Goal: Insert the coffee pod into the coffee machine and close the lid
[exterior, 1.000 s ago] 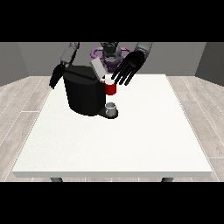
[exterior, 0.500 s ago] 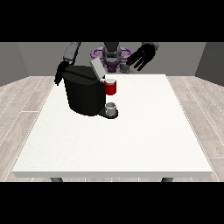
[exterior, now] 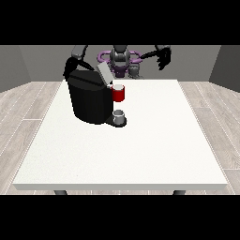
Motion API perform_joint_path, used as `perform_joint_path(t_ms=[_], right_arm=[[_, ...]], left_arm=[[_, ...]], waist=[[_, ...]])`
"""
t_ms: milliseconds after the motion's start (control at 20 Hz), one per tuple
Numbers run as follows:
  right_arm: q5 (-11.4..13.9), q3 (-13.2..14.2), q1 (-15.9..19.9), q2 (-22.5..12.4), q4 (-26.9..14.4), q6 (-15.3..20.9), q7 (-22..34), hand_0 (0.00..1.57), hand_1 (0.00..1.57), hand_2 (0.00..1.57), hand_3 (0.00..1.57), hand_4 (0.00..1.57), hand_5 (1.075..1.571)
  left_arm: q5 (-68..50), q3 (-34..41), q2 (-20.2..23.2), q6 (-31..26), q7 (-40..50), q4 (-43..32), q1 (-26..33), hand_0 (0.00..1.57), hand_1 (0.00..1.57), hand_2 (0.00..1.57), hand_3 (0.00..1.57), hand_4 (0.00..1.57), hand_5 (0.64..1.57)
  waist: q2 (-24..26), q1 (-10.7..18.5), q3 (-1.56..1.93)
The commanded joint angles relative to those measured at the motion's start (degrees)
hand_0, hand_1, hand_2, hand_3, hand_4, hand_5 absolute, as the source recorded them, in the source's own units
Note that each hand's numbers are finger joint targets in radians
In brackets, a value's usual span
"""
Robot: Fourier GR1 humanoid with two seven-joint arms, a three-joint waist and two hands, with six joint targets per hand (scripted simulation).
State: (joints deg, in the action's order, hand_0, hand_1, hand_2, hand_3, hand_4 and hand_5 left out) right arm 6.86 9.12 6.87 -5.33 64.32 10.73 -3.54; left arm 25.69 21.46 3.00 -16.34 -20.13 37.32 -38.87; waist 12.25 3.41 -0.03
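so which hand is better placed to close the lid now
Probably the robot's right hand, at the view's left. It sits right behind the coffee machine, close to the raised lid. The hand at the view's right is lifted well away from the machine, off to the side above the table's far edge.

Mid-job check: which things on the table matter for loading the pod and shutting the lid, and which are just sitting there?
Job:
- coffee machine
- its raised lid
- red pod holder

Just there:
- small grey cup on the machine's base
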Motion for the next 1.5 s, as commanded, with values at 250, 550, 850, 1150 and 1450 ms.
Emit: perform_joint_path(t_ms=[250, 550, 850, 1150, 1450], right_arm=[[-2.15, -6.21, 2.81, 0.82, 9.87, -8.56, 3.99, 0.00, 0.00, 0.00, 0.00, 0.00, 1.571], [-3.09, -3.87, 7.92, -4.66, 9.16, -12.12, 4.43, 0.00, 0.00, 0.00, 0.00, 0.25, 1.571], [-5.10, -0.30, 13.96, -5.84, 7.40, -11.23, 7.43, 0.00, 0.00, 0.00, 0.00, 0.00, 1.571], [-8.97, 1.29, 20.33, -3.96, 5.59, -10.77, 12.10, 0.00, 0.00, 0.00, 0.00, 0.08, 1.571], [-10.05, 3.56, 23.13, -4.34, -0.95, -9.70, 8.35, 0.00, 0.00, 0.00, 0.00, 0.17, 1.571]], left_arm=[[-2.40, 1.06, -1.41, 0.42, 2.06, 0.57, 11.07, 0.00, 0.00, 0.00, 0.00, 0.41, 1.571], [-7.53, -4.82, -2.96, -0.53, 3.46, 5.05, 14.44, 0.00, 0.00, 0.00, 0.00, 0.46, 1.571], [-12.18, -6.08, -2.99, -1.80, 7.69, 16.25, 15.36, 0.00, 0.00, 0.00, 0.00, 0.39, 1.571], [-13.37, -5.60, -0.89, -3.82, 8.49, 20.80, 15.20, 0.00, 0.00, 0.00, 0.00, 0.36, 1.571], [-15.44, -10.38, -1.39, -0.79, 10.85, 30.11, 16.47, 0.00, 0.00, 0.00, 0.00, 0.30, 1.571]], waist=[[8.36, 0.44, -0.01], [6.87, 4.55, 0.05], [0.85, 6.41, 0.05], [-4.51, 6.58, 0.03], [-8.78, 8.79, 0.05]])
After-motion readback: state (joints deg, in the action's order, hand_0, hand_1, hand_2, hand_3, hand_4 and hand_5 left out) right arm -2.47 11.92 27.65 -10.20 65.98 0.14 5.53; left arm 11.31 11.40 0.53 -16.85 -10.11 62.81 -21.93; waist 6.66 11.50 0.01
